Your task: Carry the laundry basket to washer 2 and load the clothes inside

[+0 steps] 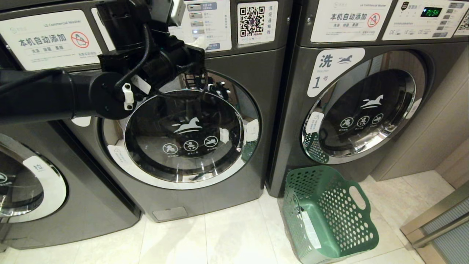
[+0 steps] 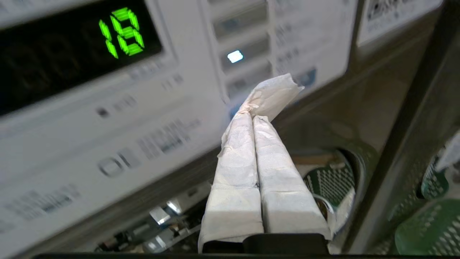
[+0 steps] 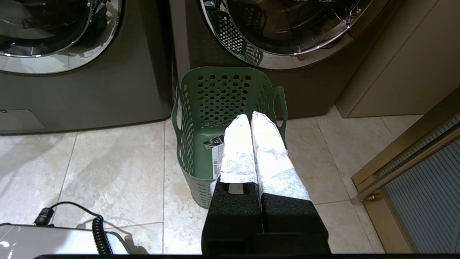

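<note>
Pale floor tiles carry your laundry basket, empty, just before washer 1. Left of it, washer 2 has its door closed. Your left gripper, closed, sits at washer 2's control panel; your right gripper, closed, points toward the basket.
</note>
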Motion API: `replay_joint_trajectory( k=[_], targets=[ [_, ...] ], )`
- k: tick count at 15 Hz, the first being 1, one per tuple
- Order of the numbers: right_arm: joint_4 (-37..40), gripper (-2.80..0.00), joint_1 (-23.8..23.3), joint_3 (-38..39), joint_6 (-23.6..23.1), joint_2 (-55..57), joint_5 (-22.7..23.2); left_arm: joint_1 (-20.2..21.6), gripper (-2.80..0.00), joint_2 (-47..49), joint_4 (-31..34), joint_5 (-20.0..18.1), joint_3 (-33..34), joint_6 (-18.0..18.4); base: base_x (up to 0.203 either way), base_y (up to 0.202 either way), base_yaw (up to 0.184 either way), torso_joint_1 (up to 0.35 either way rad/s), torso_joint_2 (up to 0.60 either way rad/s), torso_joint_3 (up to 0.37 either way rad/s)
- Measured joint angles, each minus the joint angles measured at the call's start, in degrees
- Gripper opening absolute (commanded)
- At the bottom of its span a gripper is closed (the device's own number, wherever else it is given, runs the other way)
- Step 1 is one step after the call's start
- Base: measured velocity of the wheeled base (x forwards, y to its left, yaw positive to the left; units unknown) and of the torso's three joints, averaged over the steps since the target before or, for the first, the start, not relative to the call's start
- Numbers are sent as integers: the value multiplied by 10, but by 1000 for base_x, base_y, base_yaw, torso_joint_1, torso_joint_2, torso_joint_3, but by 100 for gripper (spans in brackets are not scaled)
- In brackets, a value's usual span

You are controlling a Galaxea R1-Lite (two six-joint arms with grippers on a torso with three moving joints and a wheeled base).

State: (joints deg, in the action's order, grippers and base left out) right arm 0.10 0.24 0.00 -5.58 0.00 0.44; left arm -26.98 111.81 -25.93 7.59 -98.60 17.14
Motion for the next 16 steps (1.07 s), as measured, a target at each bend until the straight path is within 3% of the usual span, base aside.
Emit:
replay_joint_trajectory(
  k=[5,8,12,14,16],
  targets=[
    [0,-280,0,0,1,0,0,-20,-280,-98,-11,7,189,-10,0,0,0,0,0,0],
    [0,-280,0,0,0,0,0,-7,-280,-203,-11,10,316,-39,0,0,0,0,0,0],
    [0,-280,0,0,0,0,-1,119,-280,-350,12,14,555,-107,0,0,0,0,0,0],
    [0,-280,0,-1,-2,0,-1,184,-280,-429,44,43,676,-154,0,0,0,0,0,0],
    [0,-280,0,-1,-3,0,-1,217,-280,-508,94,89,765,-193,0,0,0,0,0,0]
  ],
)
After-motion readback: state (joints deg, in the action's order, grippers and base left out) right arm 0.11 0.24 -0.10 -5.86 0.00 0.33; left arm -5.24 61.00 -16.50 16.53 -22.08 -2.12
